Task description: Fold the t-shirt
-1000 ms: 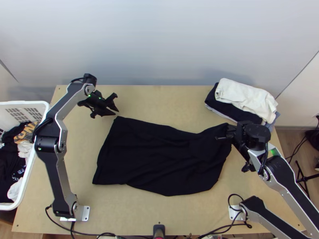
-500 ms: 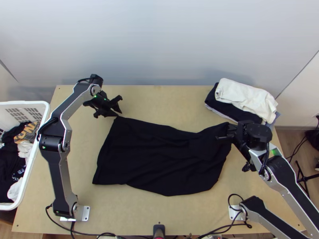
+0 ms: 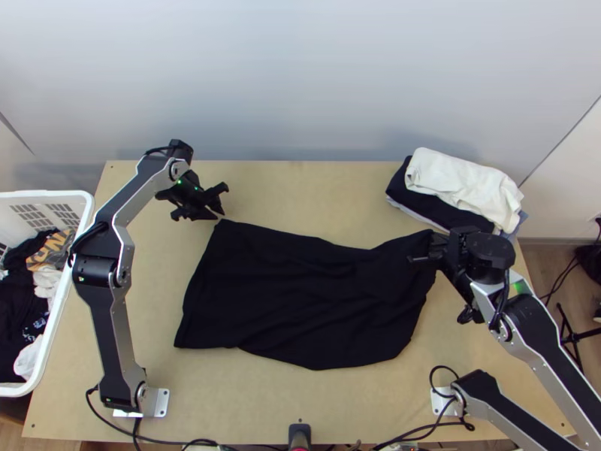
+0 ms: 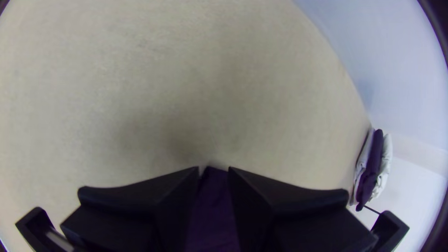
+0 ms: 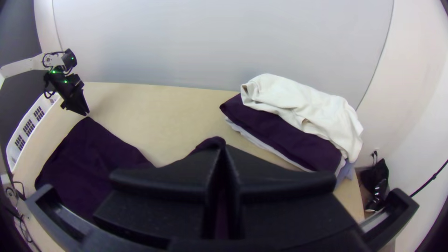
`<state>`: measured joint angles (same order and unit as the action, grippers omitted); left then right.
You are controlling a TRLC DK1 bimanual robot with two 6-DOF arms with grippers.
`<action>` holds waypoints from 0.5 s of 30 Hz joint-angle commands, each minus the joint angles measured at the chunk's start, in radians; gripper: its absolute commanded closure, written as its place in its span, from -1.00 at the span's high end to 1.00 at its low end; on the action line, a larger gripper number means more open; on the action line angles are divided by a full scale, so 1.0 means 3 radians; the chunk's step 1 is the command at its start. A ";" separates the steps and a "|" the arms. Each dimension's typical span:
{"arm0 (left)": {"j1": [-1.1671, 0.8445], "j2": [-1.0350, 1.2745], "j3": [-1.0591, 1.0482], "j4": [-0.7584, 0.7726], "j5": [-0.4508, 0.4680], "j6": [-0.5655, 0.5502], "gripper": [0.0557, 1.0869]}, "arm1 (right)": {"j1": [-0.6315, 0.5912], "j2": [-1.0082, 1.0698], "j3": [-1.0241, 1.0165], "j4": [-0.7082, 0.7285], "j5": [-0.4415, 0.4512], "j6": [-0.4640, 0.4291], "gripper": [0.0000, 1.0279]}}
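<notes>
T-shirt (image 3: pixel 300 293), black, lies spread across the middle of the table (image 3: pixel 285 402) as one long piece, its length running left to right. Soft creases cross it, its far edge dips before rising towards the far right corner, and its near edge bows outward.

At the t-shirt's far left corner is the left claw (image 3: pixel 220 215), fingers pointing down and a narrow gap between their tips. The left wrist view shows the cloth's corner in that gap, with neither finger closed on it.

At the t-shirt's far right corner, the right claw (image 3: pixel 439 249) has its fingers closed together, the cloth pinched at their tips. In the right wrist view the fabric rises to a small hump there.

Beyond the t-shirt's far right corner sits a pile of folded clothes: a cream garment (image 3: pixel 458 180) on top, a dark one (image 3: pixel 438 199) under it, and paler layers (image 3: pixel 412 214) at the bottom.

Well to the left of the t-shirt, by the table's edge, stands a white basket (image 3: pixel 66 297) holding a jumble of dark, white and grey clothes (image 3: pixel 46 282).
</notes>
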<state>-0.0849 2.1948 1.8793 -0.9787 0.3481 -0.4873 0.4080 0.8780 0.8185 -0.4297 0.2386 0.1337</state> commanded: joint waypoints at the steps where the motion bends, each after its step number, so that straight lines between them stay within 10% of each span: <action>1: -0.0014 0.0001 -0.0031 -0.0051 -0.0041 0.0070 -0.27 | -0.0010 -0.0002 0.0023 0.0001 0.0002 0.0004 -0.95; 15: -0.0060 0.0047 -0.0021 -0.0118 0.0082 0.0075 -0.27 | -0.0051 -0.0012 0.0038 0.0001 0.0002 -0.0011 -0.95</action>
<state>-0.0990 2.2002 1.8713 -1.0084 0.3477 -0.4656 0.3969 0.8768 0.8284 -0.4297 0.2386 0.1303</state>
